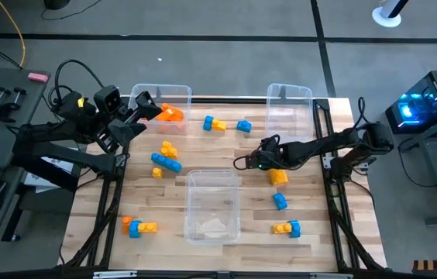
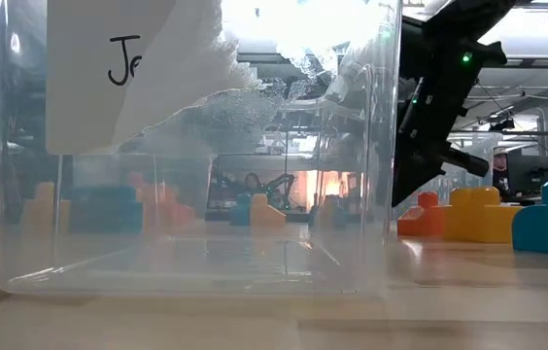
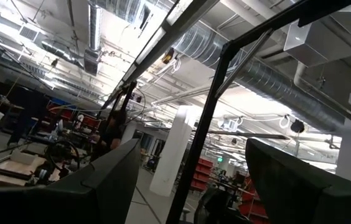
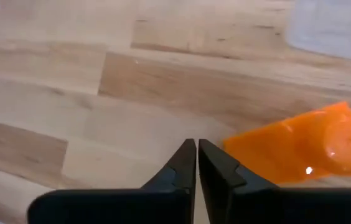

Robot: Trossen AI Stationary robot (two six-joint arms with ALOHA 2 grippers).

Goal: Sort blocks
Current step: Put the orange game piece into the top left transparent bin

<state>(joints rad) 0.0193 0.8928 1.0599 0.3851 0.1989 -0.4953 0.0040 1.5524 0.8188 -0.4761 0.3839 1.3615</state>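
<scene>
Small orange, yellow and blue blocks lie scattered on the wooden table (image 1: 226, 151). My right gripper (image 4: 196, 155) is shut with nothing between its fingers. It points steeply down at the table, just left of an orange block (image 1: 279, 177) that lies flat on the wood (image 4: 306, 146) (image 2: 449, 214). My left gripper (image 3: 194, 186) stands open and raised, tilted upward, at the far-left bin (image 1: 160, 97). That bin holds orange blocks (image 1: 170, 114). My right gripper's shut fingertips (image 4: 222, 163) come down slanting beside the near corner of the orange block (image 4: 238, 146). I cannot tell whether they touch it. The block lies flat on the table.
A clear bin (image 1: 212, 205) stands near the middle front, and another (image 1: 290, 105) at the far right. Loose blocks lie at the far middle (image 1: 215, 123), the left middle (image 1: 166, 159), the near left (image 1: 139, 227) and the near right (image 1: 287, 228). Bare wood lies between the bins.
</scene>
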